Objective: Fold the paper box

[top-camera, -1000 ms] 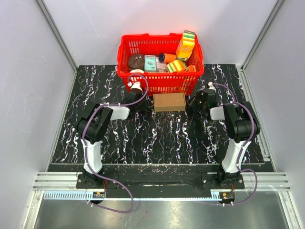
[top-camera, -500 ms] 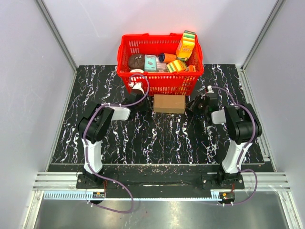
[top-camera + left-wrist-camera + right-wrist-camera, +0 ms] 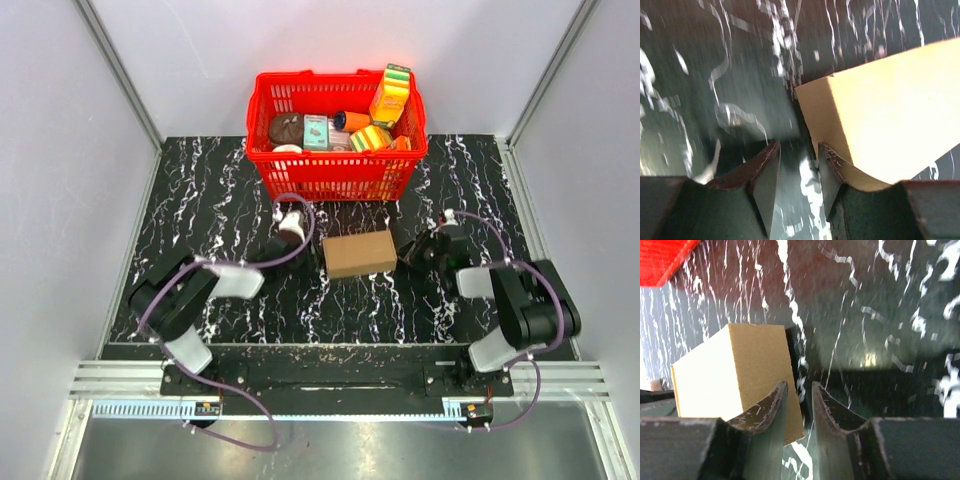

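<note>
We see the paper box (image 3: 358,253) lying on the counter (image 3: 220,180) between 2 claws. The left claw (image 3: 799,145) at its 9 o'clock and the right claw (image 3: 799,383) at its 3 o'clock press on its ends, dragging it away from the basket. The red basket (image 3: 335,175) stands apart at 12 o'clock.

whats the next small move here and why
Probably ease the left gripper and right gripper back: they flank the ends of the plain brown cardboard box, which already looks closed on the black marbled table, jaws apart with nothing between.
</note>
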### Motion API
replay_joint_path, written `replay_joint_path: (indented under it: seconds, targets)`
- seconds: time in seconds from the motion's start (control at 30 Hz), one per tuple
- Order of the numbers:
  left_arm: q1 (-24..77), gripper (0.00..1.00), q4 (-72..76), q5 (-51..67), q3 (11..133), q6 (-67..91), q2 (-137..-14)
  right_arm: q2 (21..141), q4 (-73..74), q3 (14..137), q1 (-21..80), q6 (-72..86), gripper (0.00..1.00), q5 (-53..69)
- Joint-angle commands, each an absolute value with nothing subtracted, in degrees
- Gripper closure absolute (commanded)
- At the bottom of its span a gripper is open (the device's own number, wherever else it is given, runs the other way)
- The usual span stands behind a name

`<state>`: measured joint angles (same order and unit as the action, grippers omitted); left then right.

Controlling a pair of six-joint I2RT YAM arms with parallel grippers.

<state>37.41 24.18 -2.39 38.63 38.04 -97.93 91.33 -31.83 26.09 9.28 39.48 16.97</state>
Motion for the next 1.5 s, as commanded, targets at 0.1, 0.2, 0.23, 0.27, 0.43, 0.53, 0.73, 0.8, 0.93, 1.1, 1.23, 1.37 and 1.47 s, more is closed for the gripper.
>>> replay_joint_path:
  seconds: [0.1,0.2,0.23,0.27,0.43,0.53,0.73,0.8,0.93,1.1,1.23,1.37,1.47]
  targets:
    - [52.8,0.57,21.71,-7.99,24.79,49.38,-83.17,78.23,-23.65,23.03,12.48,40.87,0.64,18.98]
    - [60.1,0.57,17.15,-11.94,24.78,52.37,-80.17,76.73,-21.01,23.55,12.48,39.91,0.61,18.29]
    - [61.77,0.57,14.88,-13.26,25.48,53.43,-79.63,76.03,-18.57,23.73,12.48,39.73,0.6,17.24]
    - [65.01,0.57,10.07,-15.79,26.62,54.66,-79.02,74.29,-16.8,24.34,12.48,38.86,0.59,13.83]
    - [70.57,0.57,0.18,-20.91,24.71,63.18,-73.4,68.12,-0.4,28.99,12.48,36.3,0.48,-1.55]
    - [70.84,0.58,-7.1,-22.32,22.07,65.83,-66.64,65.75,8.84,32.77,12.48,35.5,0.46,-8.07]
    - [70.49,0.54,-22.14,-35.05,25.39,59.87,-46.43,62.4,19.93,35.24,12.48,39.02,0.62,-7.3]
    - [66.46,0.58,-21.11,-37.09,26.98,51.22,-44.48,62.75,21.09,34.89,12.57,39.99,0.75,-3.88]
    - [53.46,0.98,-6.2,-24.46,29.0,38.6,-51.39,61.62,21.1,32.61,14.23,42.53,0.93,-1.23]
    - [48.52,1.0,2.0,-18.55,35.23,31.22,-70.28,63.1,18.99,31.12,18.27,45.17,0.99,1.39]
    - [47.73,1.0,6.58,-14.16,41.12,31.02,-82.95,68.36,16.18,31.46,22.14,47.02,0.99,1.14]
    - [47.64,1.0,9.66,-10.56,43.68,31.29,-89.72,71.71,13.89,31.29,23.2,47.28,1.0,1.41]
    - [47.72,1.0,11.25,-8.1,44.73,31.03,-91.66,73.47,12.31,30.94,23.12,47.37,1.0,2.02]
